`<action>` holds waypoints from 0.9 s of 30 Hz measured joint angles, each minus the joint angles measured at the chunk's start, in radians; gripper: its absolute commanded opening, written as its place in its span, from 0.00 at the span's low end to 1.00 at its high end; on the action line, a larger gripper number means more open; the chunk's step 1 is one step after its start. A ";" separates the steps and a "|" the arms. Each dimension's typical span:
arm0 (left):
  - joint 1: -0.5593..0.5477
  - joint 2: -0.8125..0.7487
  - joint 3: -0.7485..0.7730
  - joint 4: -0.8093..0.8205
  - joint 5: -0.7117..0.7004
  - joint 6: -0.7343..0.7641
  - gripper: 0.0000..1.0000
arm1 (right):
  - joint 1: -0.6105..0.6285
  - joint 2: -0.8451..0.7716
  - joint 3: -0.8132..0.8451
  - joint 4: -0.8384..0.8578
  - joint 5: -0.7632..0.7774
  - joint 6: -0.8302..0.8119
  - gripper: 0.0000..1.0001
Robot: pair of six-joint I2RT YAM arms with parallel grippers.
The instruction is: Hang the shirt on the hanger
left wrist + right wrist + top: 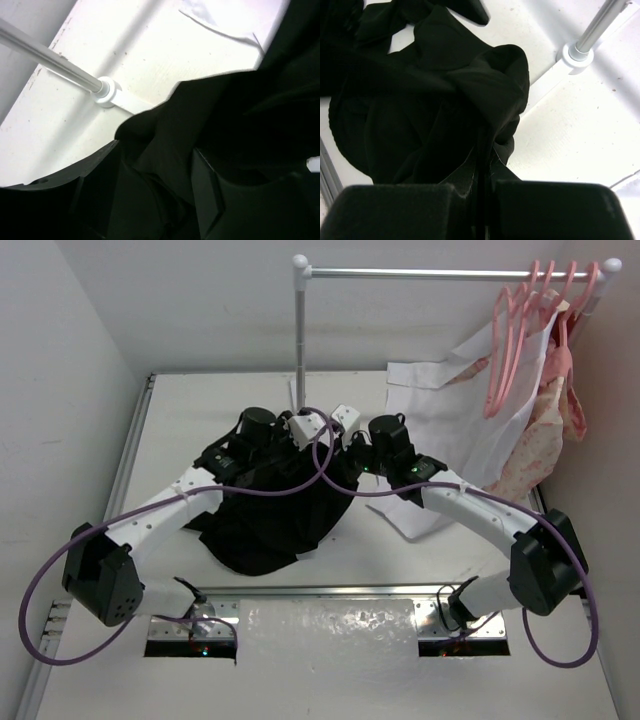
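Note:
The black shirt (265, 525) lies bunched in the middle of the table, its upper part drawn up under both wrists. My left gripper (308, 428) is part open, with a thick fold of it between its fingers; in the left wrist view the gripper (160, 167) is filled with black cloth (210, 115). My right gripper (345, 422) is next to it. In the right wrist view the right gripper (482, 187) is pinched shut on a thin edge of the shirt (430, 100). Several light-pink hangers (515, 335) hang on the rail at the far right, away from both grippers.
The rack's upright pole (300, 340) stands just behind the grippers; its white foot shows in the left wrist view (106, 92) and the right wrist view (577, 52). A white shirt (450, 405) and a pink floral garment (552, 430) are at the right. Walls close both sides.

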 measured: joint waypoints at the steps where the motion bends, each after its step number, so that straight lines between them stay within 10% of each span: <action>1: 0.011 0.000 -0.004 0.016 0.013 -0.015 0.53 | 0.000 -0.001 0.000 0.002 -0.003 0.000 0.00; 14: 0.061 0.121 -0.003 0.064 0.092 -0.083 0.71 | 0.001 -0.012 -0.025 0.010 -0.045 0.000 0.00; 16: 0.061 0.127 -0.003 0.064 0.111 -0.085 0.54 | 0.001 -0.012 -0.027 0.009 -0.050 -0.001 0.00; 18: 0.061 0.127 -0.003 0.067 0.120 -0.090 0.00 | 0.001 -0.012 -0.027 0.009 -0.055 -0.003 0.00; 20: 0.061 0.127 -0.003 0.079 0.117 -0.092 0.00 | 0.001 -0.012 -0.027 0.010 -0.063 -0.009 0.15; 23: 0.064 0.123 -0.006 0.093 0.110 -0.096 0.00 | 0.001 -0.015 -0.029 0.005 -0.062 -0.008 0.61; 27: 0.078 0.097 -0.008 0.083 0.090 -0.110 0.00 | -0.002 -0.042 -0.056 -0.003 -0.001 -0.006 0.72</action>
